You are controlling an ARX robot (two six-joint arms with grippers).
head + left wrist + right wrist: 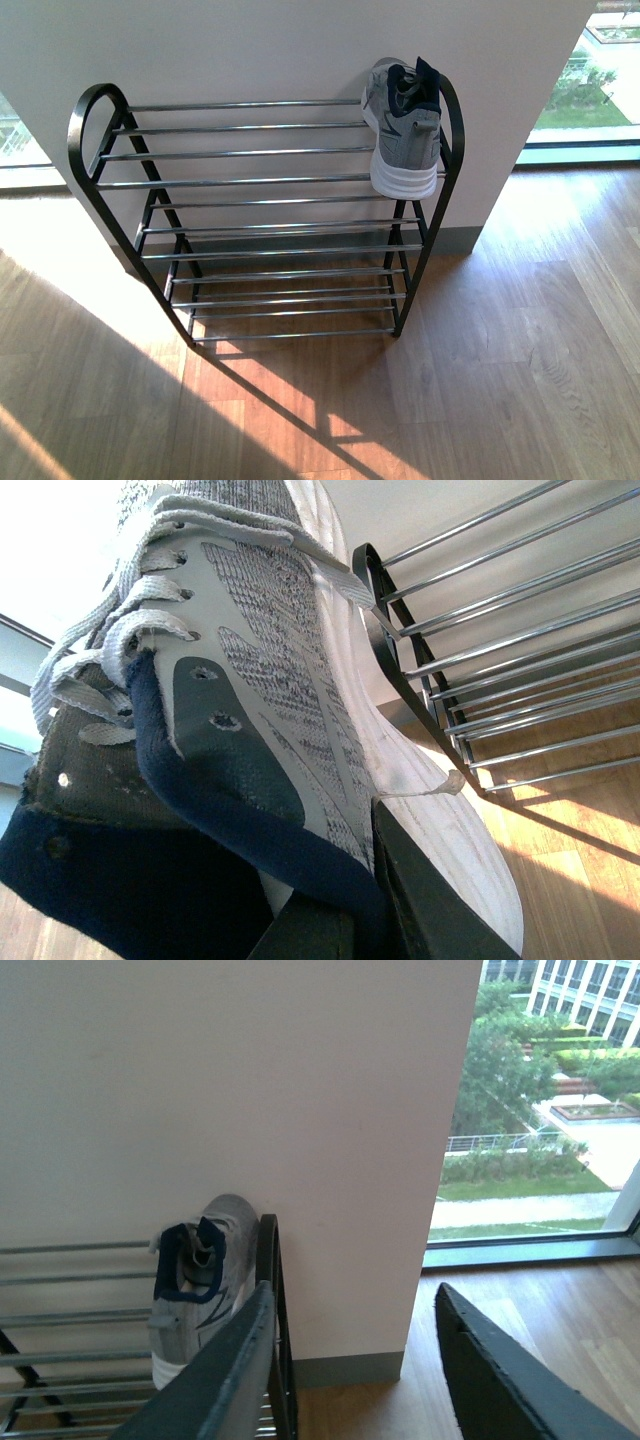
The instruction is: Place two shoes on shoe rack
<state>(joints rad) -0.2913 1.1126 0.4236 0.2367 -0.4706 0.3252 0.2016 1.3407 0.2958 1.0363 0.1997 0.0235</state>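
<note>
Two grey knit sneakers showed, each in its own view. The first sneaker lay on the top tier of the shoe rack, at the tier's three o'clock end. Its white-soled heel pointed to six o'clock, toward the camera, and its toe to twelve, toward the wall. The navy collar sat just beside the black loop of the upright on that side. The right wrist camera caught the same shoe heel-on, resting on the silver rods close against that upright.

The second sneaker filled most of the left wrist view, with laces, grey knit side, navy collar and white sole all close to the lens. The left gripper was clenched on it, dark fingers pressed against the shoe's side at the collar. One loose lace end lay across the white sole. The rack's rods and black end loop stood near this shoe; whether they touched it could not be told.

The right gripper was released, its two fingers half open with only floor and wall visible between them.

In the front view the rack stood against the pale wall on a wooden floor, with sunlight from seven o'clock. A window lay at two o'clock.
</note>
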